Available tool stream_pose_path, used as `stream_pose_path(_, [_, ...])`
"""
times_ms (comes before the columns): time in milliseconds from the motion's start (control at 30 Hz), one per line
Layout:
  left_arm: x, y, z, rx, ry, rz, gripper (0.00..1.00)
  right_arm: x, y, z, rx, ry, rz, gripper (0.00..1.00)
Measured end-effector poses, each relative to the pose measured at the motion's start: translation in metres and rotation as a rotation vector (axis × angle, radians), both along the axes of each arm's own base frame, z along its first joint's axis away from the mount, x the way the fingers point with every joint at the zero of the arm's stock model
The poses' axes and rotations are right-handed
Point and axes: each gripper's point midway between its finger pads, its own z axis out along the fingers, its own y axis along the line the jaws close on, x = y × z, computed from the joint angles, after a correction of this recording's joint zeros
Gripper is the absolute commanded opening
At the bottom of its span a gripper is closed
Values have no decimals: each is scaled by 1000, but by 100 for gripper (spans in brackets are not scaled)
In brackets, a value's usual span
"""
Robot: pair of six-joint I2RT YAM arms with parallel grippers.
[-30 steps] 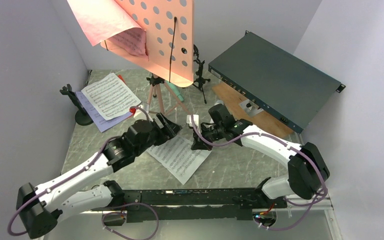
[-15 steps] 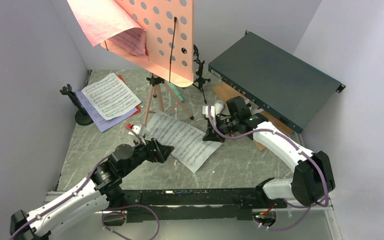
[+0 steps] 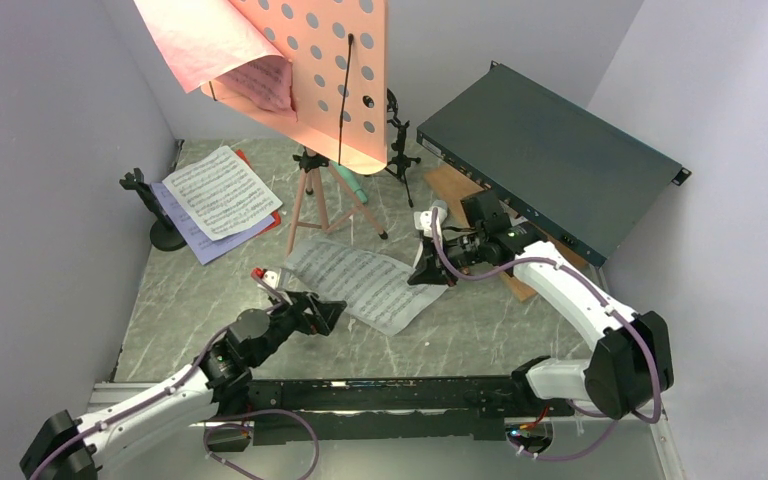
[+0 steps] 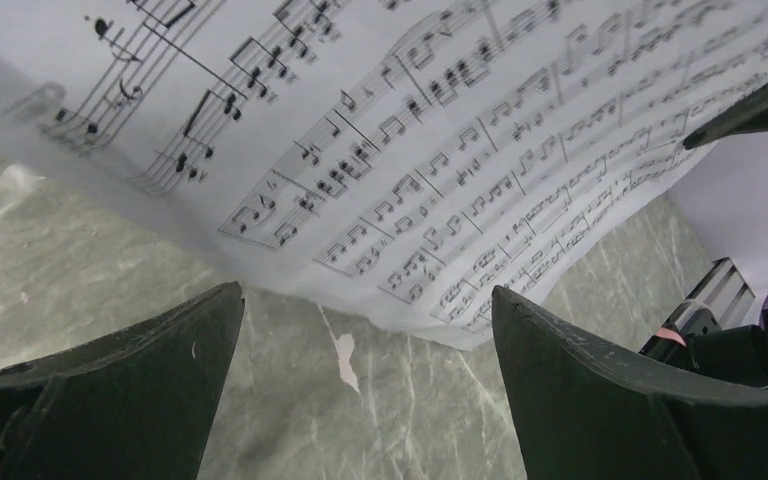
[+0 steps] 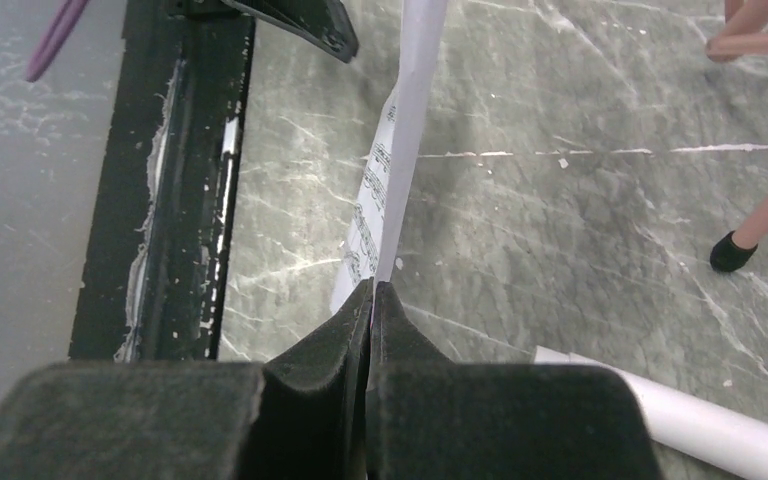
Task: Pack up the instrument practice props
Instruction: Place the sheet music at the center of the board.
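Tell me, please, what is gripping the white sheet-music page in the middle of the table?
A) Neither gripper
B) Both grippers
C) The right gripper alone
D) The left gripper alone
C: in the right wrist view the right gripper has its jaws pressed together on the edge of the sheet-music page, while the left gripper stands wide open, gripping nothing.

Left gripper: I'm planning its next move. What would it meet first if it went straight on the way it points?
Probably the page, its raised near edge just ahead of the left gripper; depth is unclear.
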Motion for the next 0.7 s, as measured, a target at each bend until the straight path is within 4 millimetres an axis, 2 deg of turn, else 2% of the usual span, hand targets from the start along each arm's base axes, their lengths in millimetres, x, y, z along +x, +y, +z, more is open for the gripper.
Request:
stream_pose_path(167, [2, -11, -2, -40, -3, -27, 100, -5, 0, 11, 40, 11, 20, 0])
stream_pose_path(333, [6, -19, 7, -97, -8, -60, 99, -9, 0, 21, 76, 32, 24, 0])
stream_pose_path(567, [11, -20, 40, -199, -91, -72, 97, -15, 0, 31, 131, 99, 32, 0])
stream_pose_path(700, [9, -18, 61, -235, -164, -80, 88, -16, 3, 39, 163, 123, 39, 0])
